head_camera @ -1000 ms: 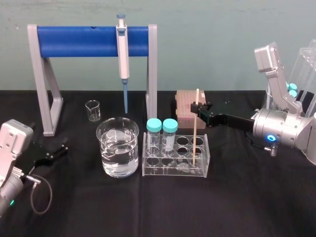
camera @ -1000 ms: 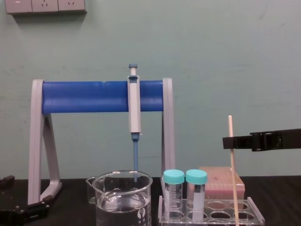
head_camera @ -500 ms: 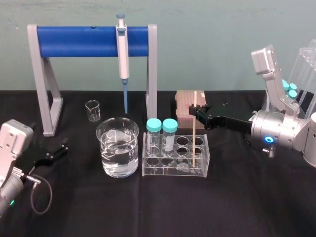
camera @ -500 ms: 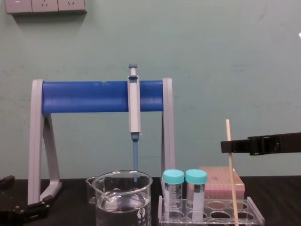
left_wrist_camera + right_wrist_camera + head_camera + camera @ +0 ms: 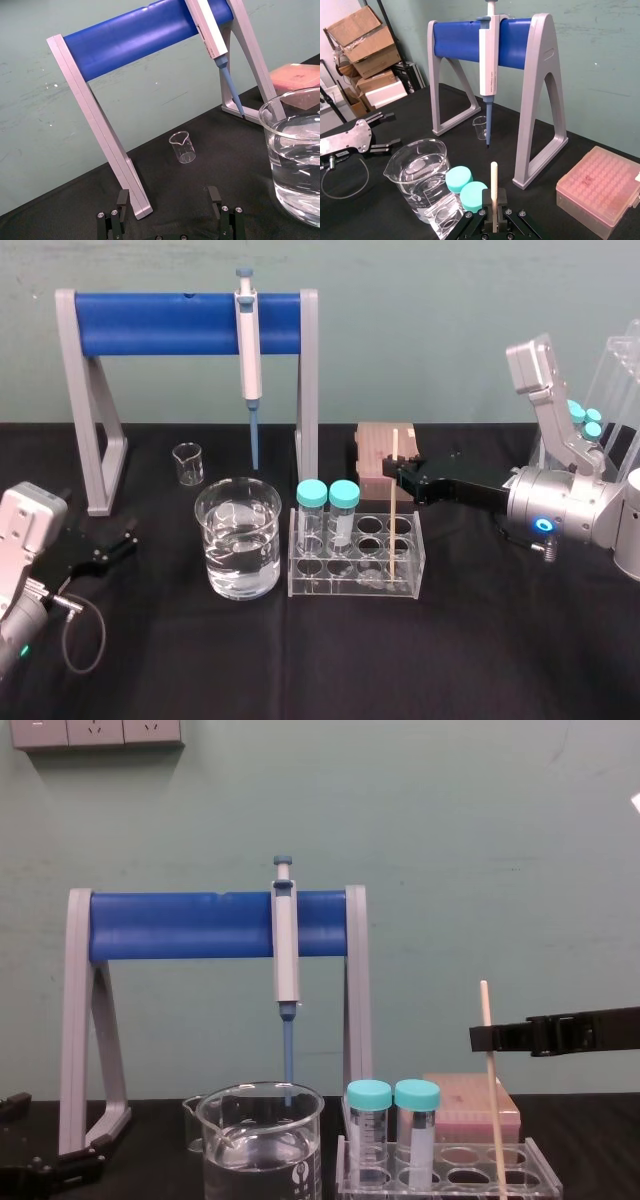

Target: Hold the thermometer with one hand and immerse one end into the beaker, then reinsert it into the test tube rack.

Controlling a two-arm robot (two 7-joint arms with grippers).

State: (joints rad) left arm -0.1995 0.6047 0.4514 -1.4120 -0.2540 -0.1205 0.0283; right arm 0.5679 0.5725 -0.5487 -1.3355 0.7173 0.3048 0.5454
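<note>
The thermometer (image 5: 394, 520) is a thin cream rod standing nearly upright, its lower end down in a right-hand hole of the clear test tube rack (image 5: 352, 588). My right gripper (image 5: 398, 468) reaches in from the right and is shut on the rod near its top, as the chest view (image 5: 487, 1038) and the right wrist view (image 5: 494, 217) also show. Left of the rack stands the large beaker (image 5: 238, 537), part full of water. My left gripper (image 5: 125, 537) rests open at the table's left, well away from the beaker.
Two teal-capped tubes (image 5: 328, 508) occupy the rack's left holes. A pink box (image 5: 385, 448) sits just behind the rack. A blue-and-grey stand (image 5: 188, 322) holds a pipette (image 5: 247, 350) behind the beaker, with a small beaker (image 5: 187, 463) nearby.
My right gripper has come down a little and shifted slightly left with the thermometer, sinking the rod deeper into the rack. The left arm has not moved.
</note>
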